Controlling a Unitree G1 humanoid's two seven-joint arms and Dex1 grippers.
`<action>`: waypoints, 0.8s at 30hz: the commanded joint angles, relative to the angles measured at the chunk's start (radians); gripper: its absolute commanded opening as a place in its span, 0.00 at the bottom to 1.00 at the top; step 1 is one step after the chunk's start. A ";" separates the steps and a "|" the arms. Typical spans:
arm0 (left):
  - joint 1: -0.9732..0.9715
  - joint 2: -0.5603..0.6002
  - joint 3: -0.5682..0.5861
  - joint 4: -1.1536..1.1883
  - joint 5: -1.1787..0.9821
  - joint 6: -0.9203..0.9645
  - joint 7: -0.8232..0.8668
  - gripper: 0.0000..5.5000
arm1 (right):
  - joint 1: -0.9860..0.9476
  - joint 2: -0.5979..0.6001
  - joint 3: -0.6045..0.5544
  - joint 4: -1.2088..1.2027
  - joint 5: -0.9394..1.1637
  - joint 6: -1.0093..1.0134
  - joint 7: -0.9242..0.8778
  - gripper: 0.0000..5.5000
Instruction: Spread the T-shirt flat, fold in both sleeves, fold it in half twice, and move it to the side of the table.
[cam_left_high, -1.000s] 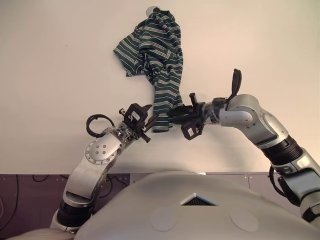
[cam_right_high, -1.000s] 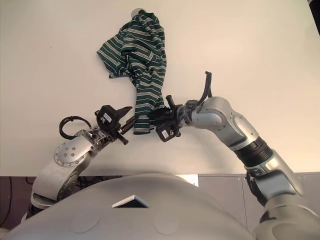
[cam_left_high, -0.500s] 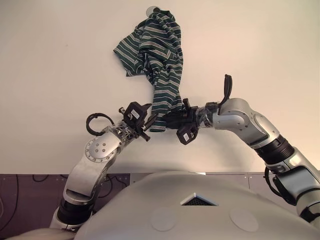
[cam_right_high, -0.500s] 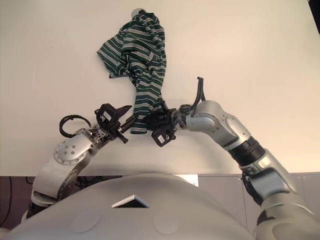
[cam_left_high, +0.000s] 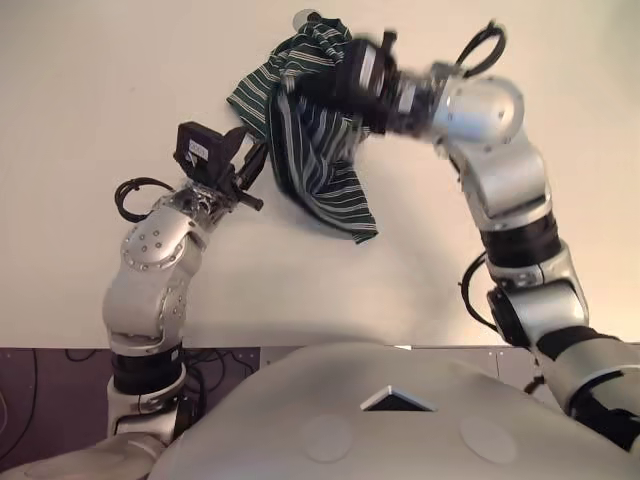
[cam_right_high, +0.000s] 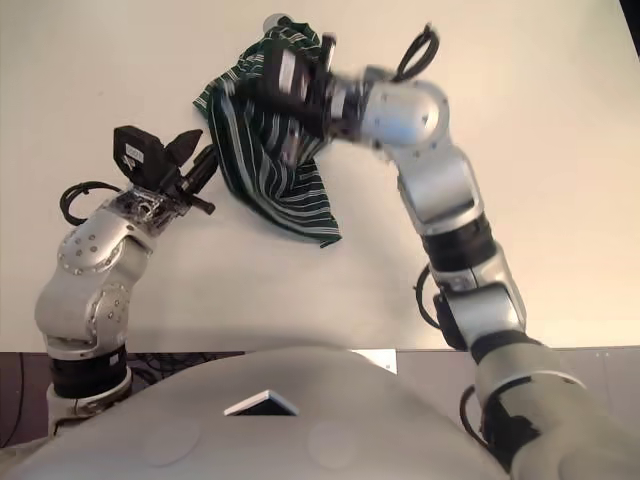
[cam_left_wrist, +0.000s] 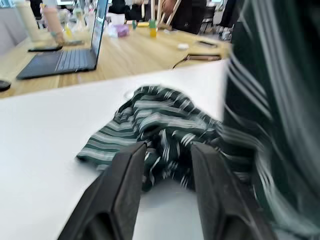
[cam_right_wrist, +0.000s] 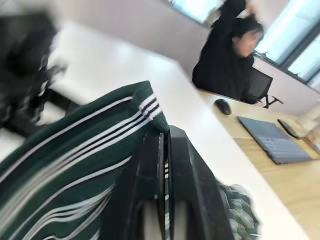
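Pinched shut on a striped hem, the right gripper (cam_right_wrist: 164, 137) holds part of the green striped T-shirt (cam_left_high: 322, 170) up above the far middle of the white table (cam_left_high: 90, 70). The lifted cloth hangs from the grip in a loose sheet, while the rest of the shirt lies crumpled on the tabletop. On the left, the left gripper (cam_left_wrist: 168, 150) hovers just beside the raised cloth, its two fingers spread apart and aimed toward the crumpled heap.
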 joint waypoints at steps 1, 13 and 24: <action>-0.070 -0.062 -0.055 0.065 -0.017 -0.032 0.000 0.41 | -0.178 0.041 -0.068 0.159 0.016 0.026 -0.075 0.00; -0.084 -0.090 -0.245 0.133 0.028 -0.005 -0.016 0.48 | -0.373 0.087 -0.089 0.517 -0.033 -0.117 -0.226 0.00; -0.310 -0.138 -0.430 0.479 0.199 0.032 0.010 0.56 | -0.354 0.110 -0.076 0.607 -0.067 -0.159 -0.261 0.00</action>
